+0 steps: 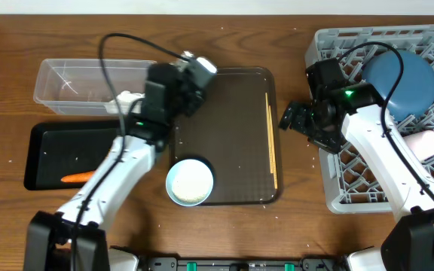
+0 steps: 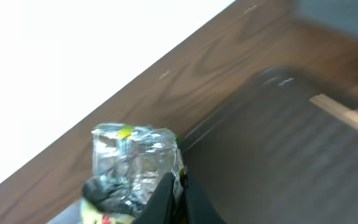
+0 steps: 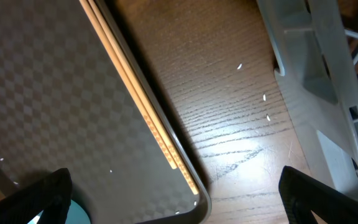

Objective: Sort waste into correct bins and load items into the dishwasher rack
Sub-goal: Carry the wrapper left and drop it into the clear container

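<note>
The pair of thin wooden chopsticks (image 1: pixel 271 139) lies just inside the right rim of the large dark brown rectangular serving tray (image 1: pixel 224 135), with its long axis parallel to that rim. The right gripper (image 1: pixel 297 120) hangs just outside the same rim, fingers spread wide and empty. It is plainly the nearer arm. A grasp would probably need a short reach inward across the sticks. Over the tray's far left corner, the left gripper (image 2: pixel 178 198) pinches the crumpled green-yellow printed wrapper (image 2: pixel 132 158).
</note>
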`<action>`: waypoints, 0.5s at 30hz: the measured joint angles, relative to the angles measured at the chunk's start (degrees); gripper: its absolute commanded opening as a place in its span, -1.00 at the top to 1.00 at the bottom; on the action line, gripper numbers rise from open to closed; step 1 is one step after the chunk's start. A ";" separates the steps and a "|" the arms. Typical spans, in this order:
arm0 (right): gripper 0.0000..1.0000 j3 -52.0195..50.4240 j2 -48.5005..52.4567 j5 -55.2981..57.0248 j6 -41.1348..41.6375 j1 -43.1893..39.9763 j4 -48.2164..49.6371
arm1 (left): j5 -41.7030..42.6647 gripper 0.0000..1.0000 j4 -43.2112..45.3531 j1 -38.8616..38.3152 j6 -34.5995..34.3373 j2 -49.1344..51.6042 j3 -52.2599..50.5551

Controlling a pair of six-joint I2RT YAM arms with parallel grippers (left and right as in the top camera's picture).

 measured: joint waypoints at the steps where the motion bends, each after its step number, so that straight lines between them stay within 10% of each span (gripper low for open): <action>1: -0.99 0.00 0.00 -0.02 0.00 0.00 -0.02 | -0.44 0.88 -0.61 1.31 0.66 0.02 0.00; 12: -0.99 0.00 0.00 -0.02 0.02 0.00 -0.02 | -0.46 0.88 -6.34 13.57 15.41 0.35 0.00; 15: -0.98 0.00 0.00 -0.07 0.02 0.00 -0.07 | -0.26 0.00 -7.23 14.84 18.71 0.94 0.00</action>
